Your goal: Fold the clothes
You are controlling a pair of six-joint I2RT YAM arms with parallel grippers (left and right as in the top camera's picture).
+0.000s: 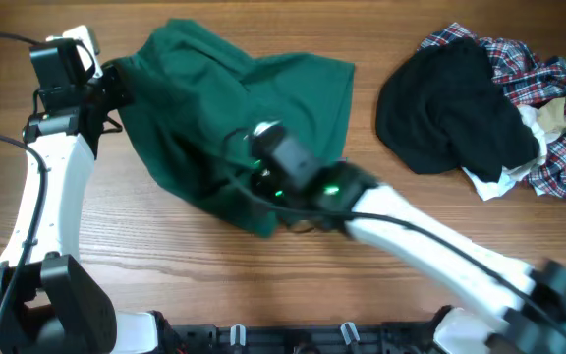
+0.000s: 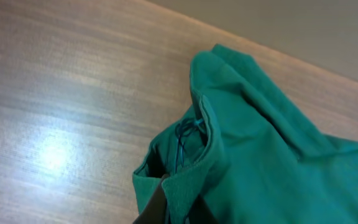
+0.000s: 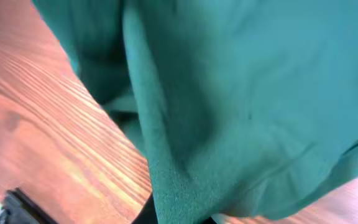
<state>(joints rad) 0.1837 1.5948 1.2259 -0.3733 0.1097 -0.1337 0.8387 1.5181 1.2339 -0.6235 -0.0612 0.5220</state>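
Looking down, you have the green garment [image 1: 214,108] partly lifted off the worktop [image 1: 165,256], left of centre. Your left claw [image 1: 114,93] is clamped on a bunched hem at its left edge. Your right claw [image 1: 260,146] sits over the garment's middle, gripping the cloth. A black garment [image 1: 450,98] and a plaid shirt [image 1: 563,118] lie heaped well apart at the right.

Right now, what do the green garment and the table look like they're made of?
Green garment: thin, soft cloth with a matte finish. It drapes in loose folds and bunches easily, and the right wrist view shows a fine fabric texture. Whether it is knit or woven is unclear.
Table: wood or a wood-look laminate with a slight sheen. It shows straight grain lines, with a patch of glare in the left wrist view.
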